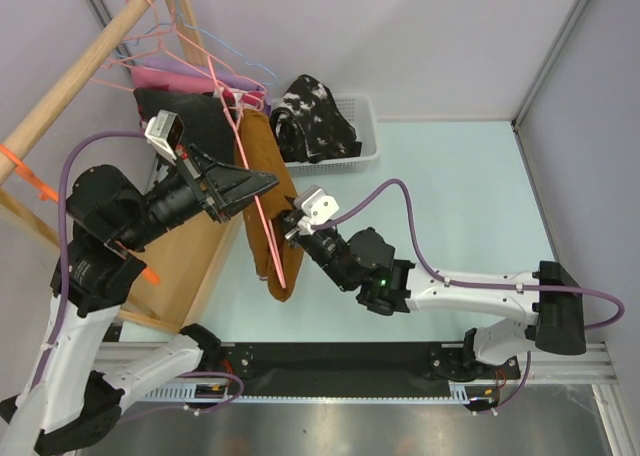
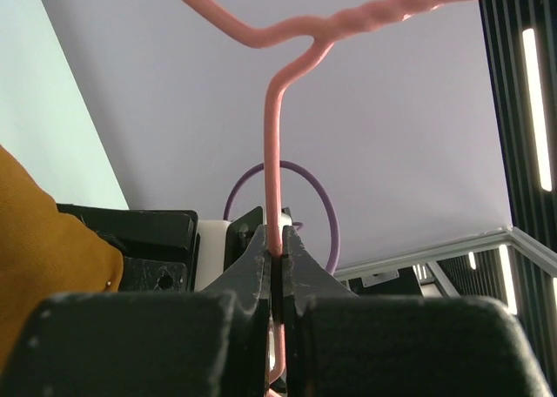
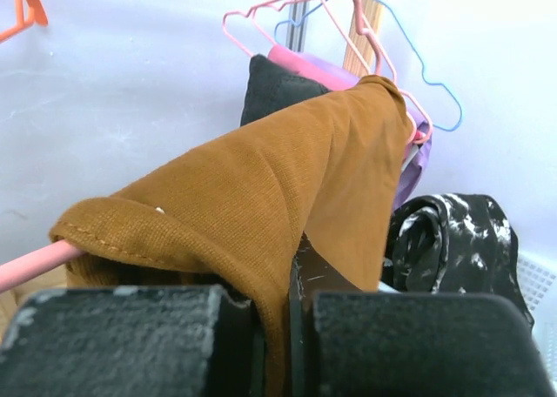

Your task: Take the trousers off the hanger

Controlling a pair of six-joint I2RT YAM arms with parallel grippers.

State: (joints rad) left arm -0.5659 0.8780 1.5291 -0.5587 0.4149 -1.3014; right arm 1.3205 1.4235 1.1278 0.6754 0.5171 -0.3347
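Your left fingers (image 2: 251, 262) are pinched tight on the thin pink wire of the hanger (image 2: 271, 144), just under its hook. Your right fingers (image 3: 315, 279) are closed on a fold of the brown trousers (image 3: 261, 179), which hang over the hanger's bar.

I think the job now is to slide them off. Hold the left side steady so the hanger does not swing. Pull the right side slowly away from the bar. Grip hard, because the cloth is soft and could slip out. Watch that it does not catch on the end of the bar.

At the back of the desk (image 1: 450, 196) sits a white basket (image 1: 368, 126). It holds the black trousers (image 1: 315, 116) with white spots. The brown pair is not in it yet.
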